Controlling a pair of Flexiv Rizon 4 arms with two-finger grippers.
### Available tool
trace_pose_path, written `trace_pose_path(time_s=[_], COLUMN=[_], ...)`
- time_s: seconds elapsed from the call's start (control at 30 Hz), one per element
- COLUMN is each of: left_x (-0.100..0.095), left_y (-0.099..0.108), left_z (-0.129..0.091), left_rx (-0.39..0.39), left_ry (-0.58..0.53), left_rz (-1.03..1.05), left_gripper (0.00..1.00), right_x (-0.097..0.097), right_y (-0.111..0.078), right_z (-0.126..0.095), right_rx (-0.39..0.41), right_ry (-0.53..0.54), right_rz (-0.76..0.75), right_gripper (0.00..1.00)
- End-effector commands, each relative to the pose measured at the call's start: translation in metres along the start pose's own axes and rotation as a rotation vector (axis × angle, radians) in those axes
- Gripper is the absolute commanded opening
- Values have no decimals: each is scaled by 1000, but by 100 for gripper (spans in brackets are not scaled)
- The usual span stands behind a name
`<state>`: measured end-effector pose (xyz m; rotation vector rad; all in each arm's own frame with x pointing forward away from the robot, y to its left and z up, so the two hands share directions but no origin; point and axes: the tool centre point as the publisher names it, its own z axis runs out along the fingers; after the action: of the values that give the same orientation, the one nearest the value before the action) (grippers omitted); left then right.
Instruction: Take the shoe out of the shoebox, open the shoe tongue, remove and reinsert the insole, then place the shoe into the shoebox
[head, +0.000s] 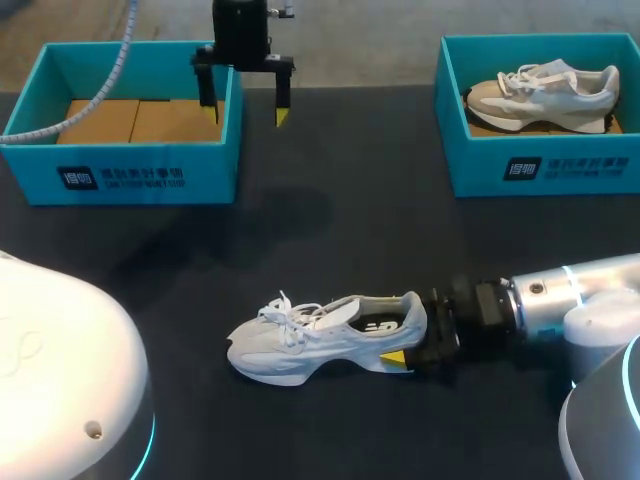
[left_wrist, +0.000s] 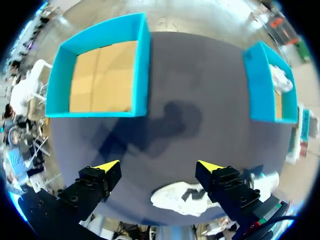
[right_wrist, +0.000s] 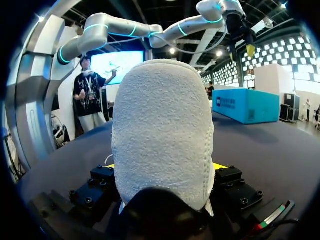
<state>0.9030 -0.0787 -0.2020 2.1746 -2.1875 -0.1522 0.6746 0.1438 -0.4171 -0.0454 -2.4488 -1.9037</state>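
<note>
A white and grey shoe (head: 320, 335) lies on its sole on the dark table, toe to the left; it also shows under the left gripper (left_wrist: 180, 197). My right gripper (head: 408, 345) is shut on the shoe's heel. In the right wrist view the heel (right_wrist: 162, 130) fills the gap between the fingers of that gripper (right_wrist: 165, 167). The open teal shoebox (head: 120, 160) at the back left holds only its cardboard floor (left_wrist: 102, 75). My left gripper (head: 246, 113) hangs open above bare table, in front and to the right of that box, holding nothing (left_wrist: 159, 166).
A second teal shoebox (head: 540, 165) at the back right holds another pale shoe (head: 545, 95); its wall shows in the left wrist view (left_wrist: 260, 85). My robot's white base (head: 60, 380) fills the near left corner. Bare dark table (head: 340, 220) lies between the boxes and the shoe.
</note>
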Motion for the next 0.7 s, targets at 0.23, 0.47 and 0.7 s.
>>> trace_pose_path(time_s=[0.23, 0.47, 0.7], left_x=[59, 98, 118], left_y=[85, 129, 158], left_z=[16, 30, 46], left_rx=[3, -47, -84], left_ry=[81, 114, 83], left_rz=[138, 205, 205], left_gripper=[100, 100, 100], right_x=[-2, -2, -2], right_y=[-1, -1, -1], right_z=[2, 2, 2], right_rx=[3, 3, 3], right_ry=[-1, -1, -1], right_rz=[0, 0, 0], right_gripper=[0, 0, 0])
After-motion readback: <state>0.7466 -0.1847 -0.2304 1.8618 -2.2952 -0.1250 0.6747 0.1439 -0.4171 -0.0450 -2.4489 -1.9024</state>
